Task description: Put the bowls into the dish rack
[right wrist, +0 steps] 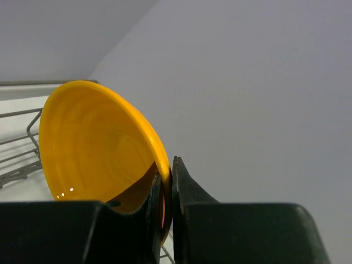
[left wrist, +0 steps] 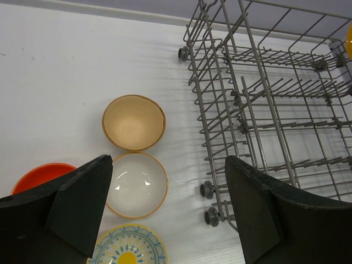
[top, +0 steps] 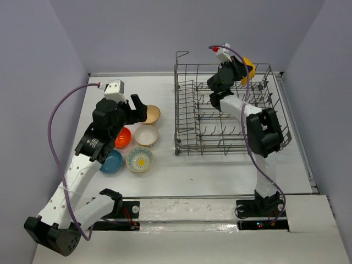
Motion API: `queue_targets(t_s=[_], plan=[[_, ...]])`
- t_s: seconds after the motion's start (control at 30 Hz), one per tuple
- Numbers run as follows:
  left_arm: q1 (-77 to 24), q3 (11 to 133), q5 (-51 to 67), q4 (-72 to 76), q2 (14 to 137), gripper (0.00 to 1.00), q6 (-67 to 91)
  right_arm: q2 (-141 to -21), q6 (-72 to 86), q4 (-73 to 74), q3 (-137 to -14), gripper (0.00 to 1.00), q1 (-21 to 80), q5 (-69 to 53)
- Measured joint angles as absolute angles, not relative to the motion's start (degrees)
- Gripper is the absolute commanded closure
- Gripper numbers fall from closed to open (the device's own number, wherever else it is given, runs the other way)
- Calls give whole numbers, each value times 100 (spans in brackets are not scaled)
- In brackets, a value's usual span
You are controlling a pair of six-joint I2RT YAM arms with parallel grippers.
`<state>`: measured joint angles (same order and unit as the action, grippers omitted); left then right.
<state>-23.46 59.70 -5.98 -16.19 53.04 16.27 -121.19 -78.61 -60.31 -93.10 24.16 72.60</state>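
Nothing loaded: right claw grips a round yellow bowl above the grey wire dish rack; left claw open over five bowls.

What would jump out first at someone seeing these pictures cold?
A bright yellow bowl, pinched by its rim in the right gripper, hangs over the far right end of the dish rack. Left of the rack, the open left gripper hovers above five more bowls clustered together.
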Motion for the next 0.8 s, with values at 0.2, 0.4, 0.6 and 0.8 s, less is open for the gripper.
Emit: queue_targets(t_s=[0.2, 0.4, 0.6, 0.8], plan=[[-2088, 5717, -268, -1247, 5148, 8, 1712, -12112, -7126, -5454, -9397, 99, 2093, 7199], [-1973, 5658, -56, -1160, 5155, 8, 1754, -12114, -6469, -4834, -9391, 99, 1903, 7102], [-1885, 5631, 123, -1044, 5157, 8, 1791, -12182, -5819, -4292, -9354, 99, 1920, 6982], [-1861, 5592, 217, -1011, 5192, 8, 1800, -12313, -5284, -3734, -9295, 99, 1920, 6871]])
